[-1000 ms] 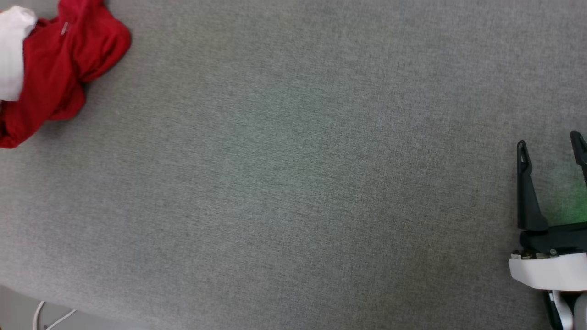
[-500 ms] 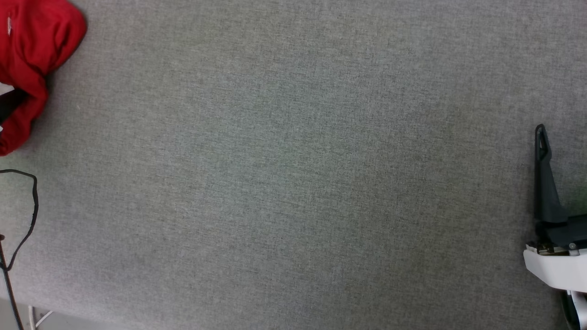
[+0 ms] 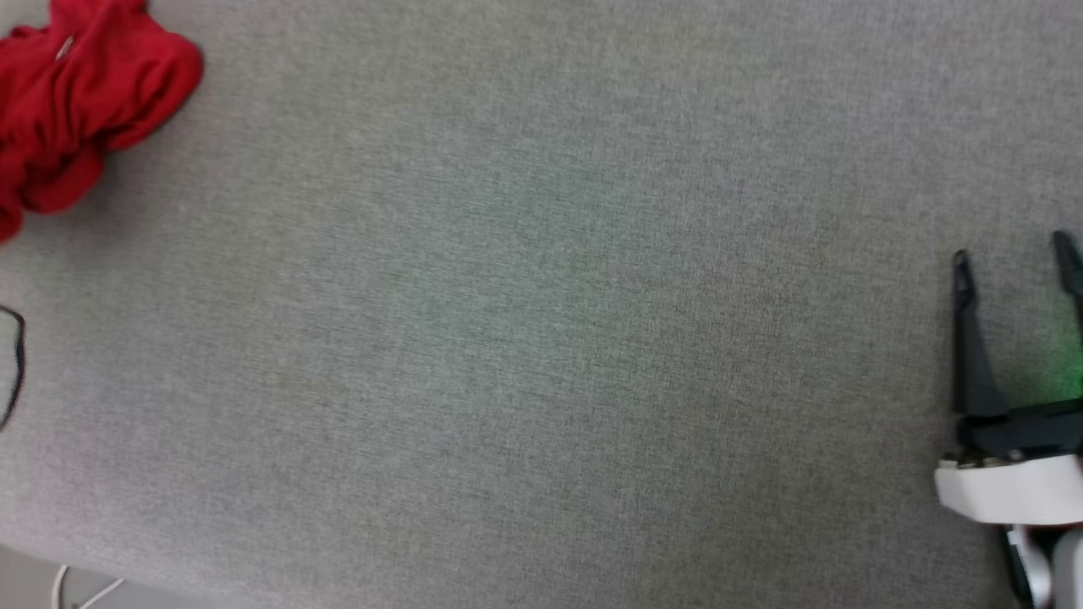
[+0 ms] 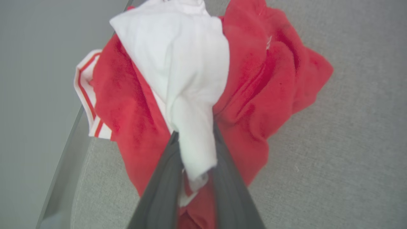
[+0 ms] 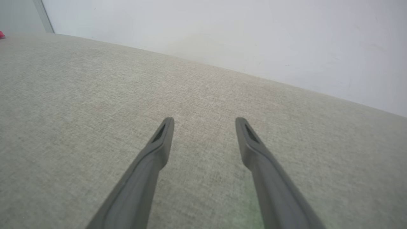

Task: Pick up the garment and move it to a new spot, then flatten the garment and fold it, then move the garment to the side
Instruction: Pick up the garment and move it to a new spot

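Red T-shirt is bunched up at the far left corner of the grey fabric bench in the head view, crumpled, not flat. In the left wrist view, the left tool is pinched narrow on the shirt's white sleeve. The cloth is clamped between both dark fingers, and a sleeve end pokes out below the tips. Red body fabric bulges on both sides of the sleeve. Striped trim lies across the bench edge on that view's left. Can't tell if the bundle is fully resting on the bench or partly lifted.

Right tool is at the lower right of the head view, well apart from the shirt. It is spread wide with nothing between its fingers, which point up the frame over bare bench, and there is a green glow on the fabric beside it. The right wrist view shows the same wide gap, with a pale wall beyond the bench. A black cable loops in at the head view's left edge.
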Robot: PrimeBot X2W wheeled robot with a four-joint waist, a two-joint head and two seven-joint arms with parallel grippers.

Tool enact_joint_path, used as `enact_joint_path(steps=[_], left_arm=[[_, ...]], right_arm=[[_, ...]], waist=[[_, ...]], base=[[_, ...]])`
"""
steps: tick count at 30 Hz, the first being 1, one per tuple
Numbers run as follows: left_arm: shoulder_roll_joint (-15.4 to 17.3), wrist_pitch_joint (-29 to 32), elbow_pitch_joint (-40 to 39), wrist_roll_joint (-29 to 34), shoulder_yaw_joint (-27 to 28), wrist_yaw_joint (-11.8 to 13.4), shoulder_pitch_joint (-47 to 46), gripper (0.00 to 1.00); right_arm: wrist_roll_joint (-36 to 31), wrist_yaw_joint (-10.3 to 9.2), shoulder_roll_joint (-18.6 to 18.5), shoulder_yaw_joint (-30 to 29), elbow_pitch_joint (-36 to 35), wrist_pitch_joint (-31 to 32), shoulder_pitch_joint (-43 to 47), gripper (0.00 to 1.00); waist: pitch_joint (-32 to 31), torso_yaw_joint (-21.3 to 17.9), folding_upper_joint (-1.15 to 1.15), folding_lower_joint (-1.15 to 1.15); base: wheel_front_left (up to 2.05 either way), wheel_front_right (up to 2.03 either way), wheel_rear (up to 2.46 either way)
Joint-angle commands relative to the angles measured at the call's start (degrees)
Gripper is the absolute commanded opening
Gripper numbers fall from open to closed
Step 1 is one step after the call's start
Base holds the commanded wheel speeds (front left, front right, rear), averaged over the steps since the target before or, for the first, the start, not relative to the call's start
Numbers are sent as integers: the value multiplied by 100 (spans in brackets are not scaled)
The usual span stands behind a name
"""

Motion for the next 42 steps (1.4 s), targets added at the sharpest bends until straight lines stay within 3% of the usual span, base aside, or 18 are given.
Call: enact_joint_path(steps=[1, 9, 15, 29, 37, 42], left_arm=[[124, -105, -184, 23, -121, 2, -184, 0], [690, -123, -1163, 292, -854, 3, -842, 0], [695, 44, -1862, 576, -1526, 3, -1537, 0], [-588, 383, -2819, 575, -3104, 2, -2367, 0], [-1400, 149, -2982, 433, -4118, 2, -2049, 0], [-1656, -50, -2907, 244, -4610, 2, -1755, 0]], right_arm=[[44, -2, 92, 79, 113, 9, -45, 100], [149, -3, 381, 238, 293, 7, -44, 100], [209, -3, 557, 248, 419, 7, 91, 100], [525, -3, 680, 279, 565, 7, 246, 100], [645, -2, 680, 256, 595, 7, 275, 100], [673, -3, 680, 261, 607, 7, 269, 100]], waist=[[-264, 54, 0, 0], [-957, -2, 0, 0], [-1419, -176, 0, 0], [-2044, -1189, 0, 0], [-2106, -1700, 0, 0], [-2077, -1847, 0, 0]], base=[[0, 0, 0], [0, 0, 0], [0, 0, 0], [0, 0, 0], [0, 0, 0], [0, 0, 0]])
